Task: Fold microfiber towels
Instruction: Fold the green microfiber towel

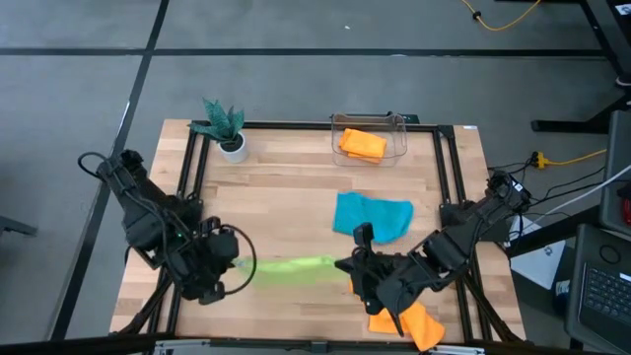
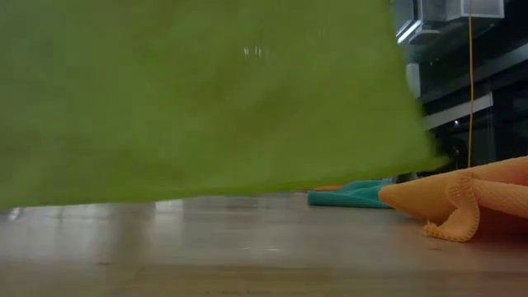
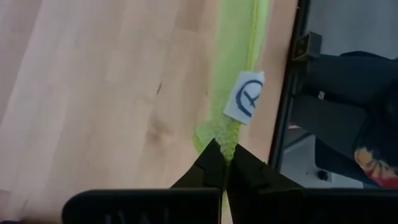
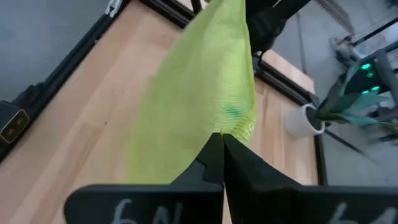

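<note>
1. The bench is a pale wooden top edged by a black frame.
2. At about 1 o'clock a clear bin stands on it, an orange towel inside.
3. At about 11 o'clock stands a small plant in a white pot.
4. Just right of centre lies a teal towel, crumpled.
5. At about 5 o'clock a second orange towel lies at the near edge.
</note>
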